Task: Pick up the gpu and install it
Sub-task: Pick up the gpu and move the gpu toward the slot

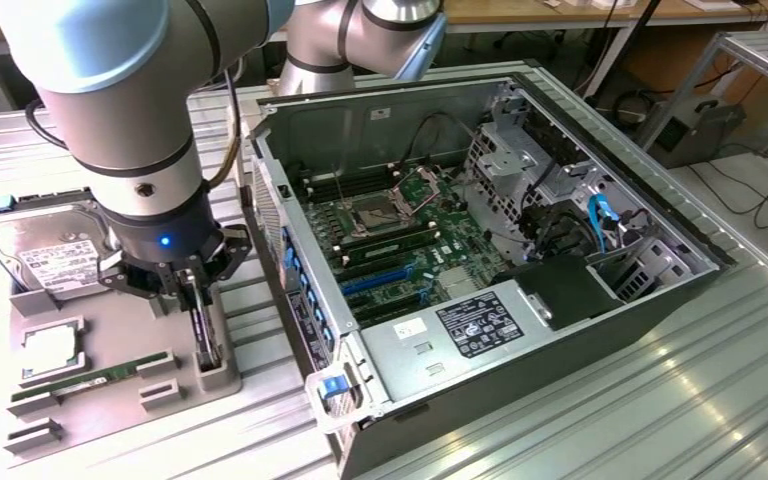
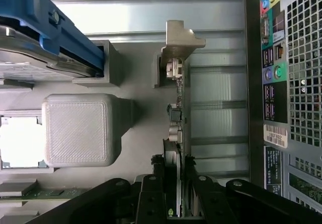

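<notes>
The gpu (image 1: 203,335) stands on edge in a slot of the grey fixture tray (image 1: 211,385), at the exterior view's left of the open computer case (image 1: 398,345). My gripper (image 1: 188,292) is lowered over the card. In the wrist view the gpu (image 2: 177,118) appears edge-on, its silver end bracket (image 2: 182,38) at the far end. The black fingers (image 2: 151,191) of my gripper (image 2: 176,201) press against both faces of the card, which still rests in the tray.
On the tray lie a silver hard drive (image 1: 44,255), a processor (image 1: 48,350) and a green memory stick (image 1: 91,378). Inside the case, the motherboard has blue expansion slots (image 1: 377,280). The case's rear port panel (image 2: 297,73) is close beside the card.
</notes>
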Controlling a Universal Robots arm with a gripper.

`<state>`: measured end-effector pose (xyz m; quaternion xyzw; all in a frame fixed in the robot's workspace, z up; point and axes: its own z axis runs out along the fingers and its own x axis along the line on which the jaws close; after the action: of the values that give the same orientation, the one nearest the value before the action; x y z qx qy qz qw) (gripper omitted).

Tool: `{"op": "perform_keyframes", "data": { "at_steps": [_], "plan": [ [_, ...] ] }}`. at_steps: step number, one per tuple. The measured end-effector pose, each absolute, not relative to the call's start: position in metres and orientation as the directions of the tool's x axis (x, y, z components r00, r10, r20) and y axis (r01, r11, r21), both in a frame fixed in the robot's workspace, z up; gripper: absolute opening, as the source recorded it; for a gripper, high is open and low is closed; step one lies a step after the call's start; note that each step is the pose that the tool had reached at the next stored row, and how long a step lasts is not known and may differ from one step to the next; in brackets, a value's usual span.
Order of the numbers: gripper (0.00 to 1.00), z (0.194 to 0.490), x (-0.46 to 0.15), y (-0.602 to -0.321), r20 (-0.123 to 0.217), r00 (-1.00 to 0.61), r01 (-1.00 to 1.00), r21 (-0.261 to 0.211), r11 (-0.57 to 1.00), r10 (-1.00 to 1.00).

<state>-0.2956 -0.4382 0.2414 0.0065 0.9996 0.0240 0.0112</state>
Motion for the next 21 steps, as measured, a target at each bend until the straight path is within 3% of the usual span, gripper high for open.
{"op": "perform_keyframes", "data": {
  "at_steps": [14, 21],
  "plan": [
    [0.26, 0.245, -0.296, -0.438, -0.022, -0.999, -0.047, 0.049, 0.998, -0.046],
    [0.26, 0.271, -0.296, -0.439, -0.022, -0.999, -0.047, 0.051, 0.998, -0.046]
  ]
}}
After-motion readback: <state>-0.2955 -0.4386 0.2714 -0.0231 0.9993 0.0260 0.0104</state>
